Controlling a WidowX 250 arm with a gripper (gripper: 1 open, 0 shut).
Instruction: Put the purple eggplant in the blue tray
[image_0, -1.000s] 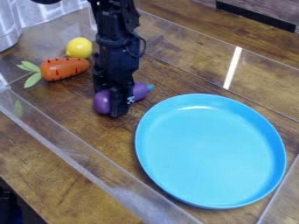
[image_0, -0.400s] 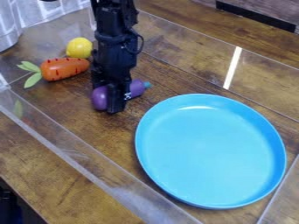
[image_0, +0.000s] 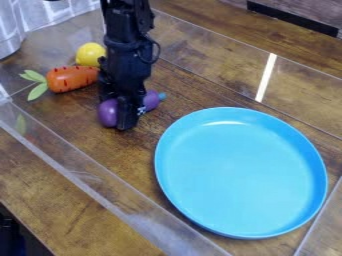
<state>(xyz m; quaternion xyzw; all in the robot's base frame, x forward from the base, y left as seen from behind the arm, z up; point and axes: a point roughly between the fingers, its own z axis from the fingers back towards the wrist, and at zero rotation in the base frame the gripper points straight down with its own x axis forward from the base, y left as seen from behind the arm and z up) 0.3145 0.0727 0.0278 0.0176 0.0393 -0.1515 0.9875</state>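
The bright-blue round plastic tray (image_0: 241, 171) at lower right holds nothing; the black end effector (image_0: 124, 114) pinches the glossy purple eggplant (image_0: 110, 112) left of it.

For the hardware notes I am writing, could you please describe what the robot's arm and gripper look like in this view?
The arm is black throughout, a blocky, boxy column entering from the top edge. Its gripper is also black, with narrow dark fingers below a squarish wrist housing. A small pale marking low on the gripper and a loose black cable beside the wrist housing can be made out at this resolution.

The fingers (image_0: 126, 118) stand on the surface (image_0: 80, 215) at the eggplant (image_0: 110, 112). Left of and behind them lie the carrot (image_0: 70, 78) and a lemon (image_0: 90, 54); the tray (image_0: 242, 171) lies right, in front.
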